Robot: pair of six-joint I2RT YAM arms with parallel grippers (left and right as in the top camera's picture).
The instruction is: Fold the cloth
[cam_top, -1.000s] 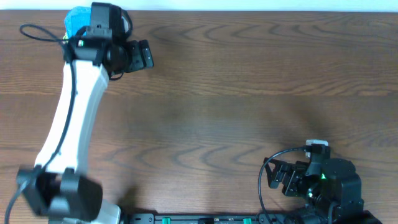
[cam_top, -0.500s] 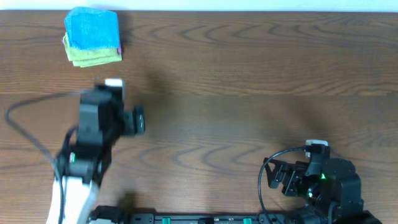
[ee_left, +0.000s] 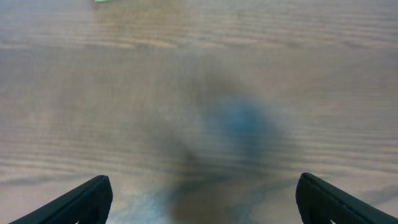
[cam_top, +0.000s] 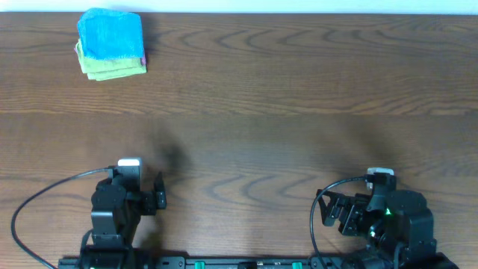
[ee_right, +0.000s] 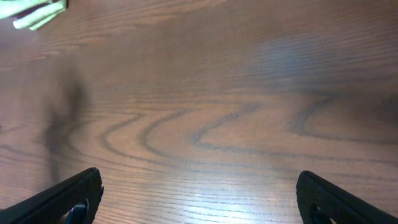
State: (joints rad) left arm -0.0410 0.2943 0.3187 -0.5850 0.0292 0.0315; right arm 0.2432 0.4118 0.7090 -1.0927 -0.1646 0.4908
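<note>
The sky-blue cloth (cam_top: 110,33) lies folded in a small square at the far left corner of the table, on top of a lime-green folded cloth (cam_top: 112,69). A thin purple edge (cam_top: 143,60) shows at the stack's right side. My left gripper (cam_top: 159,196) is open and empty near the front edge, far from the cloth. In the left wrist view the left gripper (ee_left: 203,182) hangs over bare wood. My right gripper (cam_top: 326,211) is open and empty at the front right, and in the right wrist view it (ee_right: 199,175) is also over bare wood.
The wooden table (cam_top: 299,112) spreads between the arms and the stack. A sliver of the lime-green cloth shows at the top edge of the left wrist view (ee_left: 109,1) and at the top left of the right wrist view (ee_right: 40,17).
My left arm has pulled back from the cloth stack at the far left to the front edge, leaving the blue cloth folded on the stack. The right arm has not moved.
</note>
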